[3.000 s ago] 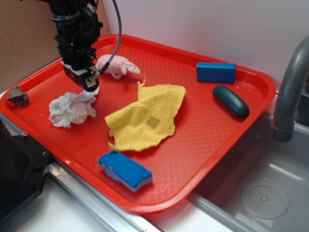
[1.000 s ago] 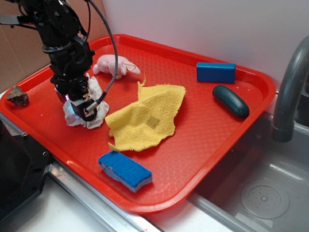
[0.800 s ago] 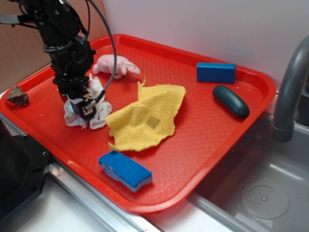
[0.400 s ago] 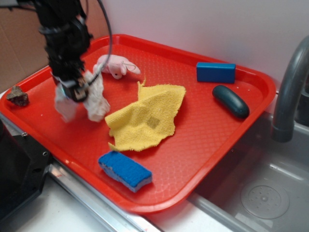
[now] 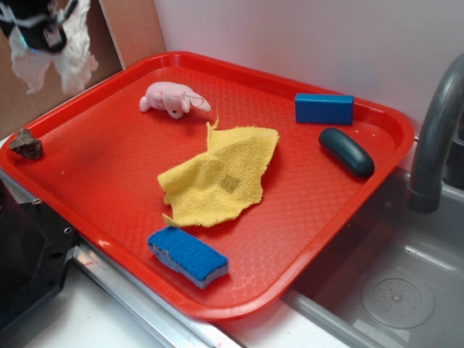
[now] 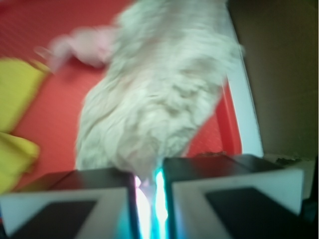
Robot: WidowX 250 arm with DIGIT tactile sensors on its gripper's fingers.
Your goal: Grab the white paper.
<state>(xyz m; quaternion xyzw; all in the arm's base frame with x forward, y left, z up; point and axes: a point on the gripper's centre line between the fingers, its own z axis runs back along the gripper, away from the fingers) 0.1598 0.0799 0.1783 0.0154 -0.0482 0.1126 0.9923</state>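
Observation:
The white paper (image 5: pixel 54 61) hangs in the air at the exterior view's top left, above and outside the red tray's (image 5: pixel 94 167) left corner. My gripper (image 5: pixel 42 32) is shut on its top, mostly cut off by the frame edge. In the wrist view the wrinkly paper (image 6: pixel 159 99) fills the middle, dangling from my gripper (image 6: pixel 148 191), whose two jaws stand almost together with a thin pinch of paper between them. The picture is blurred.
On the tray lie a pink plush (image 5: pixel 172 98), a yellow woven cloth (image 5: pixel 221 174), a blue sponge (image 5: pixel 188 255), a blue block (image 5: pixel 323 108) and a dark oval object (image 5: pixel 346 151). A small brown lump (image 5: pixel 27 143) sits at the left rim. A sink and faucet (image 5: pixel 435 138) are to the right.
The gripper closed on the white paper on the tray, then lifted it up and to the left, off the tray floor to the frame's top-left corner.

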